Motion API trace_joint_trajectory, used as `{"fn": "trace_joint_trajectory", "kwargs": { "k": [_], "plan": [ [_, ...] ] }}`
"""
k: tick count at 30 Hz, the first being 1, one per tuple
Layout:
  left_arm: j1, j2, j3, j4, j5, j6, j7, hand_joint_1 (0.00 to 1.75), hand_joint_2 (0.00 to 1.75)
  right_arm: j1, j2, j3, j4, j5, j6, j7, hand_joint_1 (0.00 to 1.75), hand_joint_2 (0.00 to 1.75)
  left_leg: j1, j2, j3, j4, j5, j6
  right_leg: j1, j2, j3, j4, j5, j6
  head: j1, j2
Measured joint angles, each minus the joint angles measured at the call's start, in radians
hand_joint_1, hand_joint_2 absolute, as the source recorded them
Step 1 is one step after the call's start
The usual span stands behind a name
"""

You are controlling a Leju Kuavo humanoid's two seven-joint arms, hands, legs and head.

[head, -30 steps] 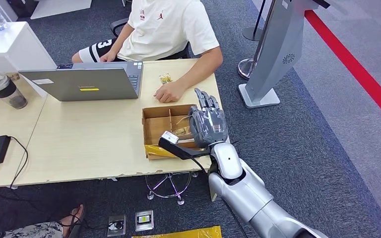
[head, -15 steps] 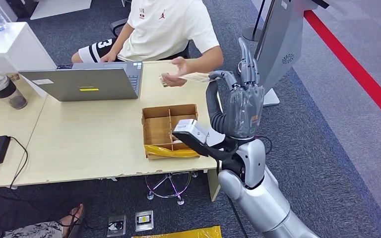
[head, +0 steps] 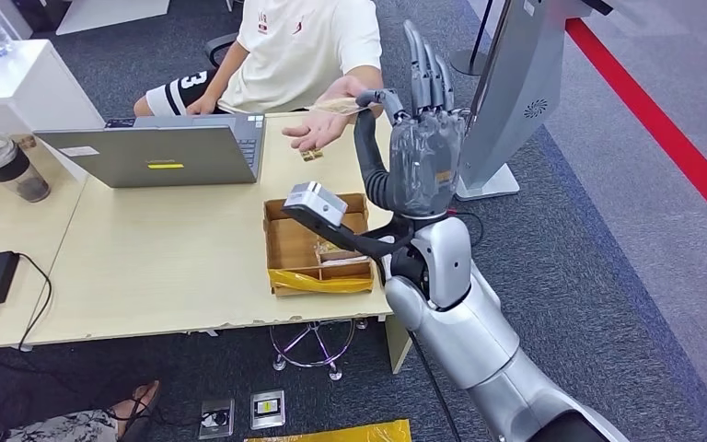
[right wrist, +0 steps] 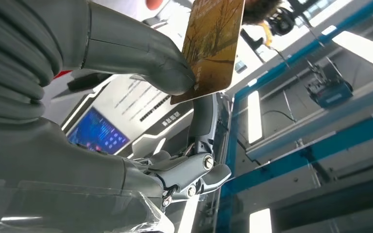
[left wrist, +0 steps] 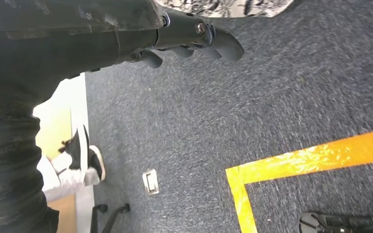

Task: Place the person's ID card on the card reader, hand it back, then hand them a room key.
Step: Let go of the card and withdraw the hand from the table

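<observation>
Handover under way: right hand (head: 428, 147) pinches a card (right wrist: 212, 46) at upper centre, touching the person's open palm (head: 318, 129).
Likely the closing handover, though which card is unclear. Left hand (left wrist: 194, 41) hangs open, holding nothing, over grey carpet (left wrist: 272, 97). Below lie a pale wooden desk (head: 166, 267), laptop (head: 152, 152) and divided cardboard box (head: 318, 244).

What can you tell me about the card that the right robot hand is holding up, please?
The card is thin, flat and rectangular, with a golden-brown printed face that looks like autumn trees and a line of small print near one edge. The right robot hand pinches it between thumb and a finger, raised above the table's far edge. In the head view it lies roughly level, reaching toward the seated person's open palm; whether it touches the palm is unclear.
</observation>
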Motion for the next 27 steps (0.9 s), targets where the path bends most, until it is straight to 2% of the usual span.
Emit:
{"fn": "trace_joint_trajectory", "kwargs": {
  "k": [7, 14, 24, 25, 27],
  "plan": [
    [-0.006, 0.000, -0.007, 0.000, -0.034, -0.038, -0.049, 0.00, 1.75, -0.138, 0.037, 0.022, 0.255, 0.190, 0.070, 0.096, 1.75, 1.75, 0.000, -0.001, 0.000, 0.000, 0.000, 0.000, 0.000, -0.002, 0.000, 0.000, 0.000, 0.000, 0.000, 0.000],
    [-0.007, 0.000, -0.016, 0.000, -0.030, -0.038, -0.062, 0.00, 1.75, -0.192, 0.057, 0.032, 0.443, 0.241, 0.102, 0.134, 1.75, 1.75, 0.000, -0.001, 0.000, 0.000, 0.000, 0.000, 0.000, -0.002, 0.000, 0.000, 0.000, 0.000, 0.000, 0.000],
    [-0.006, 0.000, -0.020, 0.000, -0.029, -0.038, -0.066, 0.00, 1.75, -0.210, 0.065, 0.039, 0.555, 0.261, 0.122, 0.147, 1.75, 1.75, 0.000, -0.001, 0.000, 0.000, 0.000, 0.000, 0.000, -0.001, 0.000, 0.000, 0.000, 0.000, 0.000, 0.000],
    [-0.006, 0.000, -0.020, 0.000, -0.030, -0.038, -0.066, 0.00, 1.75, -0.211, 0.065, 0.039, 0.563, 0.267, 0.128, 0.151, 1.41, 1.75, 0.000, -0.001, 0.000, 0.000, 0.000, 0.000, 0.000, -0.001, 0.000, 0.000, 0.000, 0.000, 0.000, 0.000],
    [-0.006, 0.000, -0.023, 0.000, -0.032, -0.038, -0.068, 0.00, 1.75, -0.211, 0.064, 0.039, 0.576, 0.278, 0.139, 0.159, 0.54, 1.75, 0.000, -0.001, 0.000, 0.000, 0.000, 0.000, 0.000, -0.001, 0.000, 0.000, 0.000, 0.000, 0.000, 0.000]
  ]
}}
